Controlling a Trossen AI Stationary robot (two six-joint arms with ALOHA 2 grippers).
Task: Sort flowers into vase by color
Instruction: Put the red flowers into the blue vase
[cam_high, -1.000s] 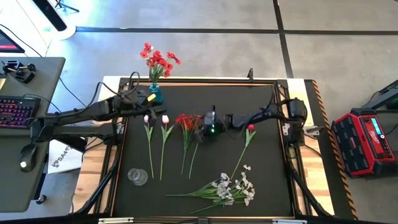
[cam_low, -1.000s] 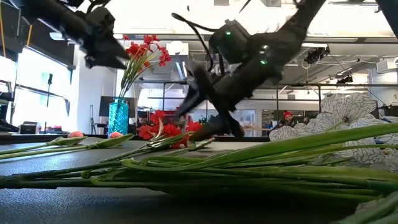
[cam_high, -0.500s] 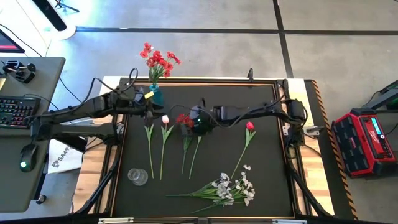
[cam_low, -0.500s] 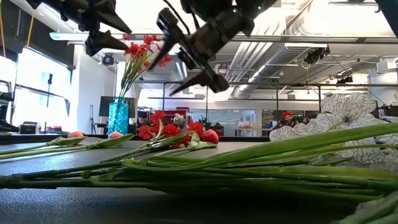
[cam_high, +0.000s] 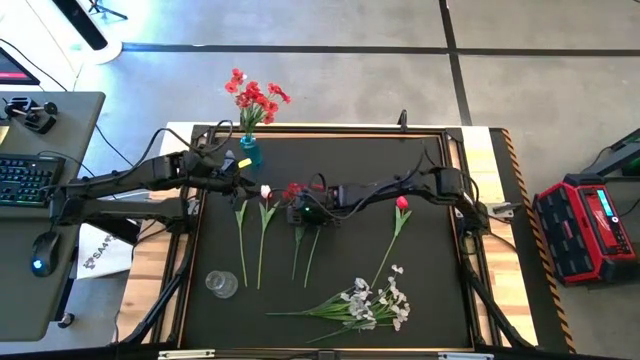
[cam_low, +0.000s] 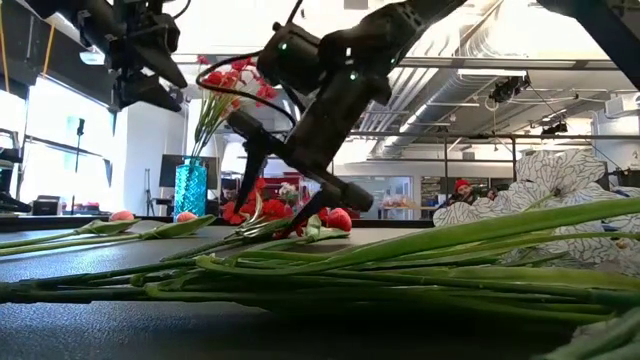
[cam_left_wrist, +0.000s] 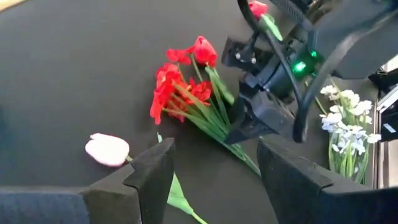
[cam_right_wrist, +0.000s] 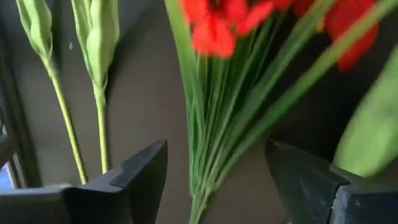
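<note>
A bunch of small red flowers (cam_high: 294, 192) lies on the black table mat (cam_high: 420, 290), stems toward the near edge. My right gripper (cam_low: 290, 212) stands open over it, one finger on either side of the green stems (cam_right_wrist: 214, 143); whether a finger touches them I cannot tell. Pink tulips (cam_high: 265, 192) lie to the left of the bunch, a red tulip (cam_high: 402, 204) to the right, and a white spray (cam_high: 375, 300) near the front. My left gripper (cam_left_wrist: 211, 186) hangs open above the pink tulip (cam_left_wrist: 107, 149), close to the blue vase (cam_high: 250, 152) with red flowers.
A clear glass vase (cam_high: 222, 284) stands at the near left of the mat. The white spray's stems (cam_low: 380, 270) stretch across the foreground of the low view. A desk with keyboard (cam_high: 25, 175) is off the left side, a red case (cam_high: 590, 230) off the right.
My right gripper has gone toward the table's left edge, rolled, tipped downward and sunk over the red bunch, still open. My left gripper has turned in place near the blue vase. No flower has moved.
</note>
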